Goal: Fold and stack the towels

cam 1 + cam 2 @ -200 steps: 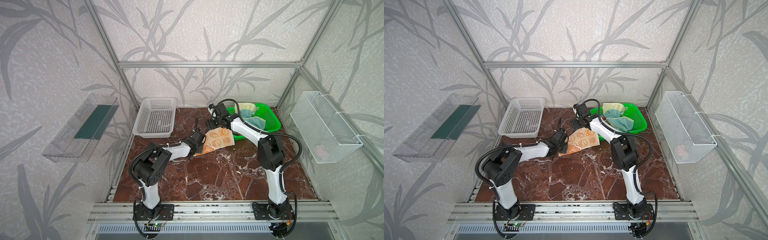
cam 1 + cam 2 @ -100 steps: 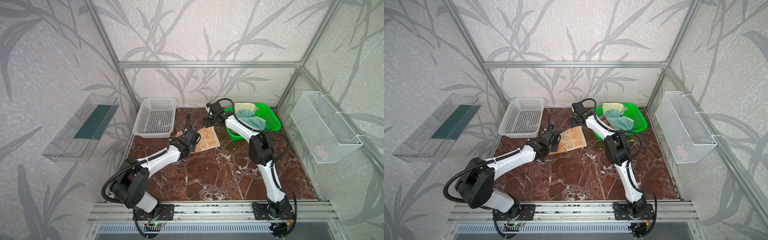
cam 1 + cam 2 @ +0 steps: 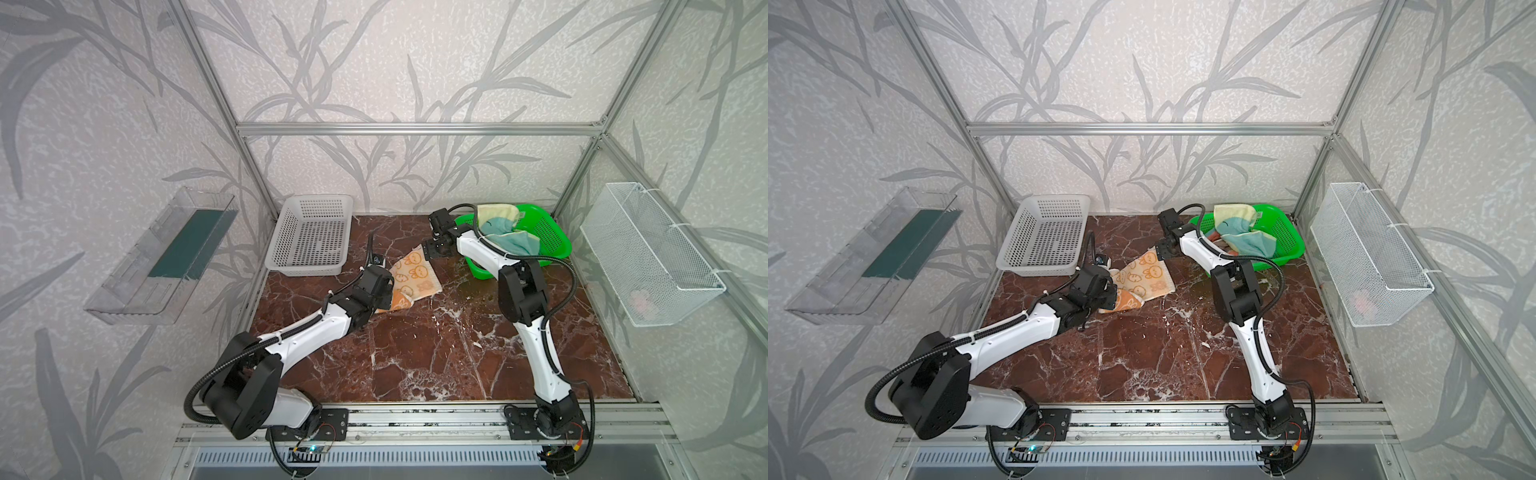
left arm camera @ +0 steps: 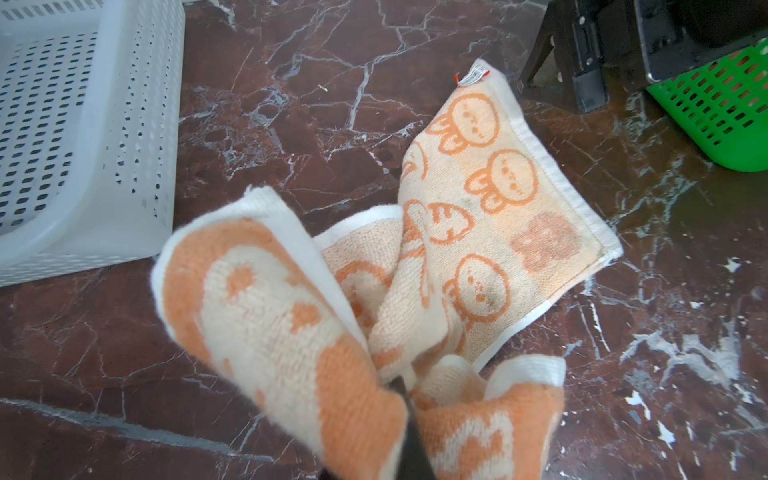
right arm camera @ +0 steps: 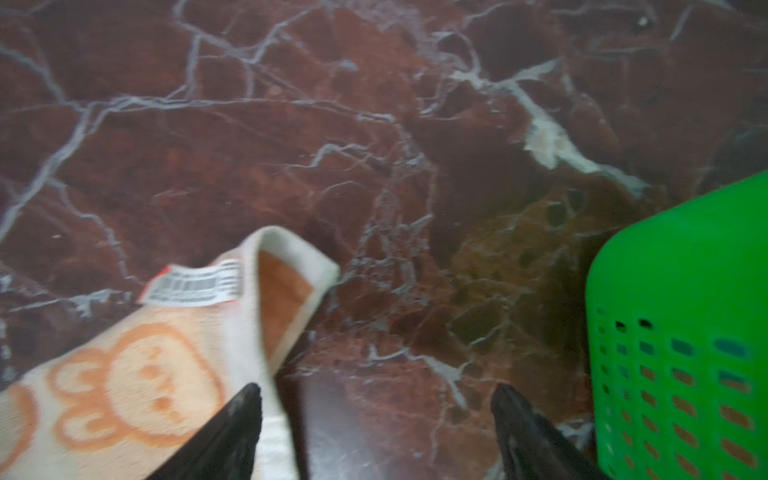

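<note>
Orange towel out on the worktop, yellow towel heaped in the green basket

The orange one's got bunnies, carrots and a white border. Its far half lies flat, pale side up, tag corner toward the back. The near corner is bunched up and pinched in the left pincer, darker orange side showing. The yellow one with teal on it is all crumpled. A pinkish cloth seems to poke out under it, can't tell more.
</note>
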